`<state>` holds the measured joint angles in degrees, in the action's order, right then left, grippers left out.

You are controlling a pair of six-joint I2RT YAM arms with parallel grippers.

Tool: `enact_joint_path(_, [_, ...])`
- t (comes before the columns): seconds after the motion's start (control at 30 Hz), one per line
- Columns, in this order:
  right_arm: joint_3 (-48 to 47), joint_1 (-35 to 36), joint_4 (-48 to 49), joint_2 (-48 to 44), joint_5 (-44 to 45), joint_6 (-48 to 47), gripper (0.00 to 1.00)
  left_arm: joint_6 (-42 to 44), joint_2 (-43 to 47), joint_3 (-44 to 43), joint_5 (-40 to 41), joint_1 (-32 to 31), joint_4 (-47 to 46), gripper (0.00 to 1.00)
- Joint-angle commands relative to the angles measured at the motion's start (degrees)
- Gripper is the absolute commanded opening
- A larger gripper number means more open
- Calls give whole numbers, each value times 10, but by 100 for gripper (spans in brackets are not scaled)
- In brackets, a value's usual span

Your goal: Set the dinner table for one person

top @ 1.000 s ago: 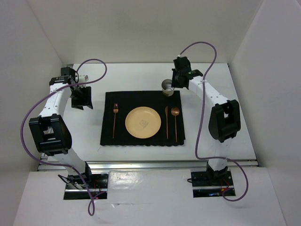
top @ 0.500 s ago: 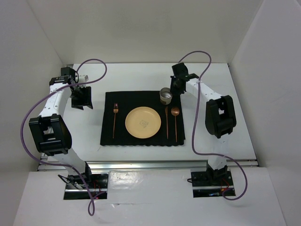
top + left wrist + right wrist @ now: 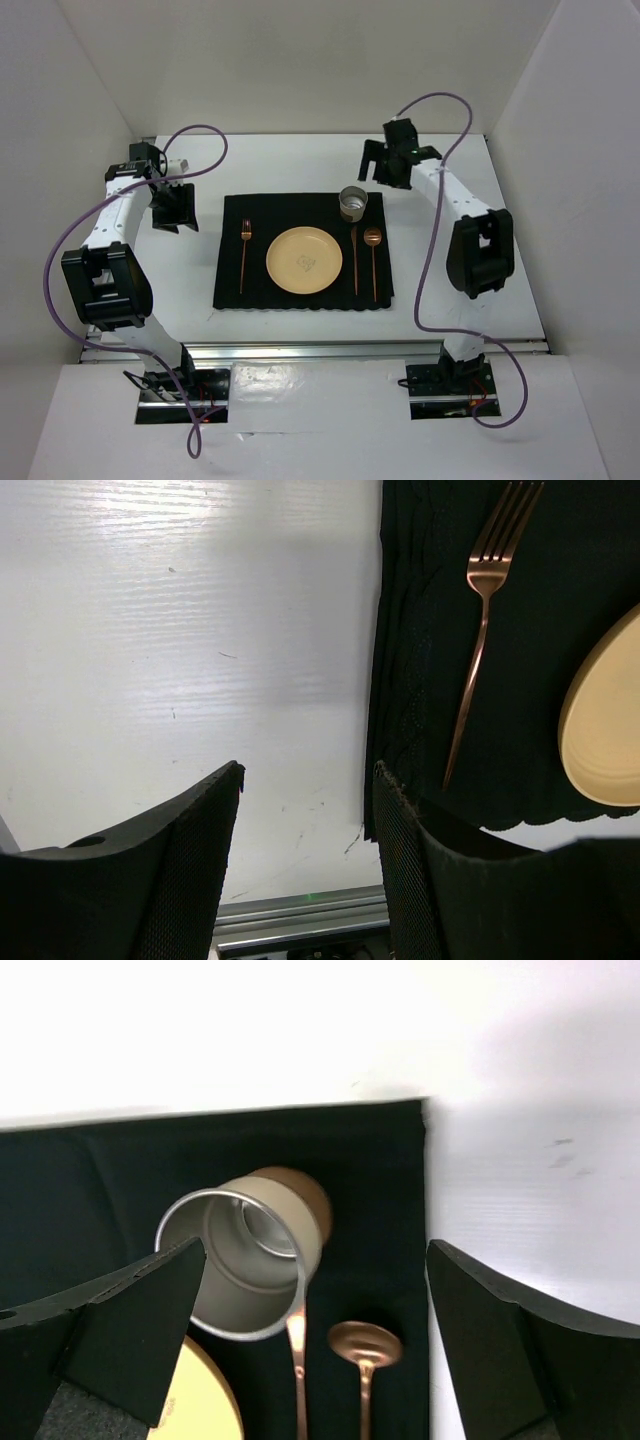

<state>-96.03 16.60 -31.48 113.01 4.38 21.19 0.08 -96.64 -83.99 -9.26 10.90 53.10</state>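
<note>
At the far right corner of the black placemat (image 3: 230, 290) a metal cup (image 3: 353, 203) stands upright and holds nothing; the right wrist view shows its bare silver inside and a brown base. Nearer the arms on the mat lies a yellow plate (image 3: 304, 260), also bare, with a copper fork (image 3: 244, 255) to its left and a knife (image 3: 354, 260) and spoon (image 3: 373, 262) to its right.

Half a second ago the right tool (image 3: 375, 172) was pressed against the cup – now it has drawn back toward the far right, fingers spread wide and released, the cup left alone on the mat. A second ago the cup hung at the mat's far edge. The left tool (image 3: 175, 215) has not shifted: it hovers over bare worktop just left of the mat, fingers parted and gripping nothing.

The white worktop (image 3: 300, 160) fills the middle of the scene, carrying the mat and everything on it – a silver rail (image 3: 320, 350) runs along its near edge, and plain white walls close in the back and both sides.
</note>
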Motion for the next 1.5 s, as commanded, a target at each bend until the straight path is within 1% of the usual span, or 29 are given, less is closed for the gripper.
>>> enact_joint_path(0.0, [-24, -47, 2, -115, 6, -2, 100, 12, 24, 2, -13, 2, -1, 62])
enact_joint_path(0.03, [1, -59, -6, -151, -9, -2, 100, 12, 24, 2, -13, 2, -1, 62])
enact_joint_path(0.07, [15, -73, -12, -167, -54, -7, 100, 12, 24, 2, -13, 2, -1, 62])
enact_joint_path(0.13, [63, -120, -33, -204, -110, -7, 100, 18, 24, 2, -20, 2, 5, 62])
enact_joint_path(0.17, [80, -134, -61, -214, -153, -7, 100, 18, 24, 2, -27, 2, 5, 62])
enact_joint_path(0.2, [100, -161, -74, -223, -171, -7, 100, 18, 24, -3, -32, 2, 12, 62])
enact_joint_path(0.27, [155, -187, -117, -236, -210, -7, 100, 24, 19, -3, -39, 2, 17, 62])
enact_joint_path(0.33, [199, -211, -144, -242, -186, -7, 100, 29, 13, -8, -45, 2, 32, 62])
enact_joint_path(0.37, [211, -216, -169, -252, -130, 15, 100, 29, 4, -14, -45, 2, 38, 62])
enact_joint_path(0.43, [235, -216, -183, -277, -46, 45, 100, 36, -1, -21, -51, 2, 61, 62])
enact_joint_path(0.47, [256, -216, -190, -317, -4, 64, 100, 36, -9, -28, -41, 2, 67, 61])
enact_joint_path(0.5, [267, -216, -191, -341, 60, 85, 100, 36, -9, -28, -28, 2, 67, 60])
enact_joint_path(0.53, [275, -216, -191, -364, 82, 91, 100, 36, -2, -28, -12, 2, 61, 60])
enact_joint_path(0.57, [290, -216, -191, -410, 96, 91, 100, 36, 7, -19, 31, 2, 52, 60])
enact_joint_path(0.63, [303, -216, -183, -450, 127, 97, 100, 36, 48, -7, 86, 2, 27, 60])
enact_joint_path(0.67, [308, -216, -183, -481, 135, 104, 100, 36, 64, 7, 142, 2, -1, 60])
enact_joint_path(0.77, [313, -216, -177, -518, 135, 91, 100, 41, 123, 33, 197, 2, -37, 60])
enact_joint_path(0.83, [313, -216, -177, -525, 130, 85, 100, 55, 144, 44, 202, 2, -58, 61])
enact_joint_path(0.9, [313, -216, -172, -532, 130, 85, 100, 55, 158, 44, 180, 2, -58, 61])
enact_joint_path(1.03, [313, -216, -180, -532, 89, 80, 100, 42, 145, 37, 174, -3, -36, 61])
enact_joint_path(1.1, [313, -216, -180, -526, 81, 73, 100, 41, 145, 31, 169, -9, -23, 61])
enact_joint_path(1.3, [331, -216, -200, -526, 75, 52, 100, 36, 145, 31, 158, -21, -23, 61])
enact_joint_path(1.37, [331, -216, -207, -539, 85, 59, 100, 36, 145, 31, 152, -21, -23, 61])
enact_joint_path(1.47, [331, -216, -193, -563, 53, 44, 100, 36, 145, 31, 151, -21, -23, 61])
